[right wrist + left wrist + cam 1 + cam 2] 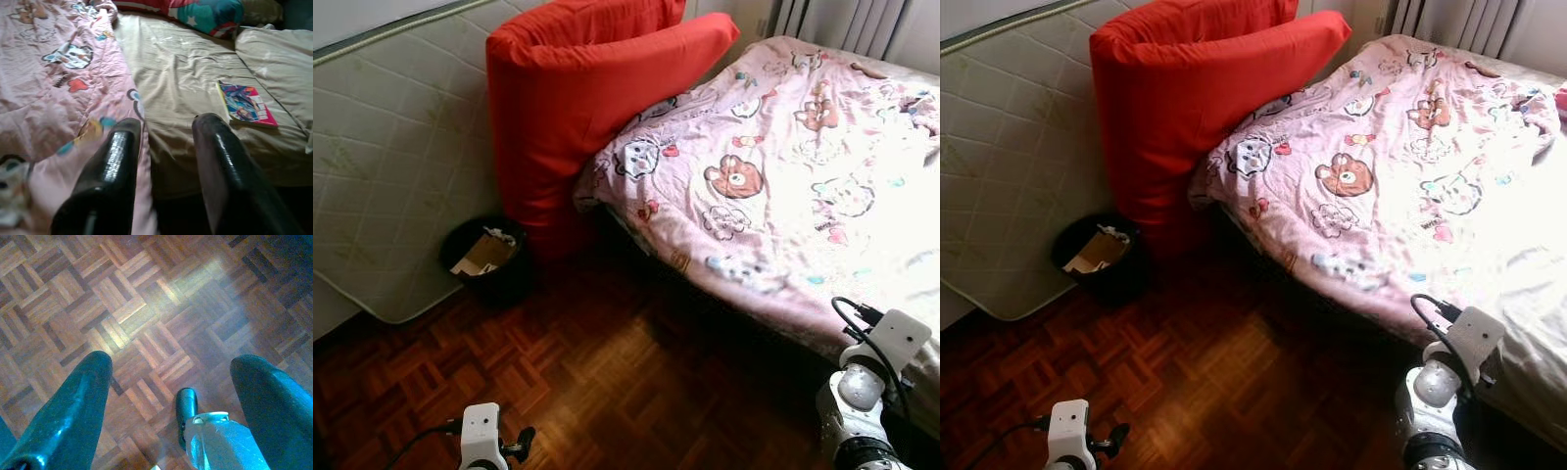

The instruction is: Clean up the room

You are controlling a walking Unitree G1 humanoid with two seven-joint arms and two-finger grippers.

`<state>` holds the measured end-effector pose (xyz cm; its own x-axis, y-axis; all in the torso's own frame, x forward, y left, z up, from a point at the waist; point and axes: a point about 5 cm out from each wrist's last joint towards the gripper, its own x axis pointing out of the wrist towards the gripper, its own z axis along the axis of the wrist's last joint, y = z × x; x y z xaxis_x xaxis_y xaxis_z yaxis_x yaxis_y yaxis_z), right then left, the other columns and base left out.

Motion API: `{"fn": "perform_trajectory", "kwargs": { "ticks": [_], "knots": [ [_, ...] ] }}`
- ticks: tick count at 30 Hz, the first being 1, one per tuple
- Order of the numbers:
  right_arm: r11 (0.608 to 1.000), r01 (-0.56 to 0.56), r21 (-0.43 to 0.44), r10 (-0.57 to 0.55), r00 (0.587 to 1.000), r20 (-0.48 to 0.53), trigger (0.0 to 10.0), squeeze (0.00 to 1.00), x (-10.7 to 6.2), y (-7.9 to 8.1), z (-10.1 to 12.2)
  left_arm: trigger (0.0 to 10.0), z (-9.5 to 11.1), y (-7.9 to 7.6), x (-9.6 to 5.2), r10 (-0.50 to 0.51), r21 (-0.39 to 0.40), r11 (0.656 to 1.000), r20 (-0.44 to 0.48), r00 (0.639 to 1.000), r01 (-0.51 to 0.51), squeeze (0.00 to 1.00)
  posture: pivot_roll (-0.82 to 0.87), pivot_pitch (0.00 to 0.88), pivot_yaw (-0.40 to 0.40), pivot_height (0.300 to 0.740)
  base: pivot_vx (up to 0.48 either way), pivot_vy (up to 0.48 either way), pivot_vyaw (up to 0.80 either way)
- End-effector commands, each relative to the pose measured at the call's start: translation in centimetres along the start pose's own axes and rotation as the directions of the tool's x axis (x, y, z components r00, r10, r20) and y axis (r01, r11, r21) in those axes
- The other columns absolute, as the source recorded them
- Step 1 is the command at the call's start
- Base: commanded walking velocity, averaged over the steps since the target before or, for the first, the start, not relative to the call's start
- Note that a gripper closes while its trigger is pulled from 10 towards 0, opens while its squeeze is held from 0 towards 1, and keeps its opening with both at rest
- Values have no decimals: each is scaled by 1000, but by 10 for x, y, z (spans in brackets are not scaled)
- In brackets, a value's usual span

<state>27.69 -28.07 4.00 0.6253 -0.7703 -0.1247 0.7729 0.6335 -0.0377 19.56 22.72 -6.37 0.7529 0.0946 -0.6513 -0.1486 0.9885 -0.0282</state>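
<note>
One thing's loose on the bed (862, 294): a magazine (247, 105) flat on the beige sheet (186, 93), beside the pink quilt (773, 166). It's thin and floppy, so you'd pinch an edge. Right gripper (164, 142) jaws are spread near the quilt; left gripper (168, 382) jaws are spread too, over the parquet floor (146, 308).

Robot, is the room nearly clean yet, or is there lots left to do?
Lots left, it seems. Looks done: the black bin already holds some cardboard and paper. In hand: nothing; the left gripper hangs open over the wooden floor, and the right gripper is open over the bed's edge. Left: the pink blanket lies rumpled, and a colourful book sits on the sheet.
</note>
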Motion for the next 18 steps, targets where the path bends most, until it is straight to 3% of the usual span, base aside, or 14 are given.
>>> {"fn": "perform_trajectory", "kwargs": {
  "ticks": [1,4,5,6,9,10,11,12,18],
  "knots": [
    [1000,13,-6,-14,1000,-20,10000,1000,0,-4,-3,10000,-1,5,-1,10,14,1000,-14,1000,-9,0,4,89,63,740,0,0,0],
    [1000,-5,-3,4,1000,-30,10000,1000,0,-2,-4,10000,-1,4,0,10,14,1000,-16,1000,-10,0,5,88,63,740,0,0,0],
    [1000,-17,-5,17,999,-38,10000,145,0,-1,-5,10000,-1,4,0,10,14,1000,-17,1000,-9,0,3,87,64,740,0,0,0],
    [999,-51,-4,51,997,-62,10000,0,-1,2,-8,10000,-1,3,0,9,14,1000,-17,1000,-8,0,3,87,64,740,0,0,0],
    [975,-223,12,222,961,-165,10000,0,-10,19,-21,10000,-1,1,0,6,15,1000,-21,1000,-6,0,-6,85,64,740,0,0,0],
    [935,-354,20,349,911,-218,10000,0,-19,30,-30,10000,-1,1,0,5,15,1000,-21,1000,-4,0,-6,85,64,740,0,0,0],
    [935,-354,20,349,911,-218,10000,0,-19,30,-30,10000,-1,1,0,5,15,1000,-21,1000,-4,0,-6,85,64,740,0,0,0],
    [894,-447,-26,423,862,-280,10000,0,-30,35,-42,10000,0,0,1,3,16,1000,-21,1000,-2,0,-19,84,62,740,0,0,0],
    [780,-619,-88,522,722,-454,10000,0,-59,35,-77,10000,1,-1,1,1,10,1000,-20,1000,-1,0,-17,79,52,740,0,0,0]
  ]
}}
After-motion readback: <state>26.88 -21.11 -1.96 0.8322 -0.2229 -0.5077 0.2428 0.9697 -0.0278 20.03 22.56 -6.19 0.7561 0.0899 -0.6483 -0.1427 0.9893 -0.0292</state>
